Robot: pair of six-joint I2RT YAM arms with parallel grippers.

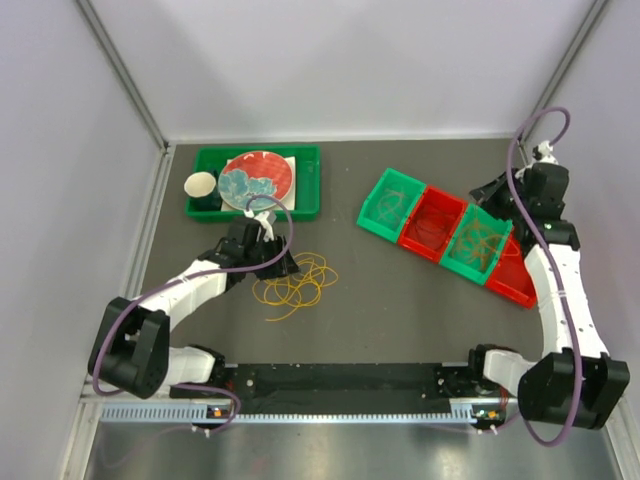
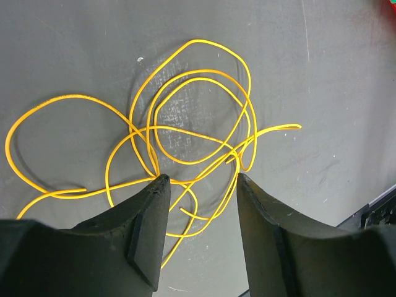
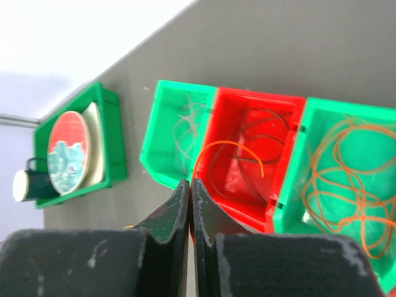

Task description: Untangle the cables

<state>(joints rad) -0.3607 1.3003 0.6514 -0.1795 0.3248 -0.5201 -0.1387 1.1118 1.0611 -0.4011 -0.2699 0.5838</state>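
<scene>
- Left wrist view: yellow cables (image 2: 185, 133), bearing from left pincer (image 2: 202, 179)?
- Dead ahead, strands between spread tips; left of tabletop (image 1: 400, 310) centre. Right pincer (image 3: 189, 185) well apart, seemingly pinching orange strand (image 3: 226, 143).

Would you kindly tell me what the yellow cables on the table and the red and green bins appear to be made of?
The thin yellow cables look like plastic-insulated wire: smooth, slightly shiny, holding springy loops; any metal core is not visible. The red and green open bins look like glossy moulded plastic, given uniform colour and bright wall highlights.
</scene>
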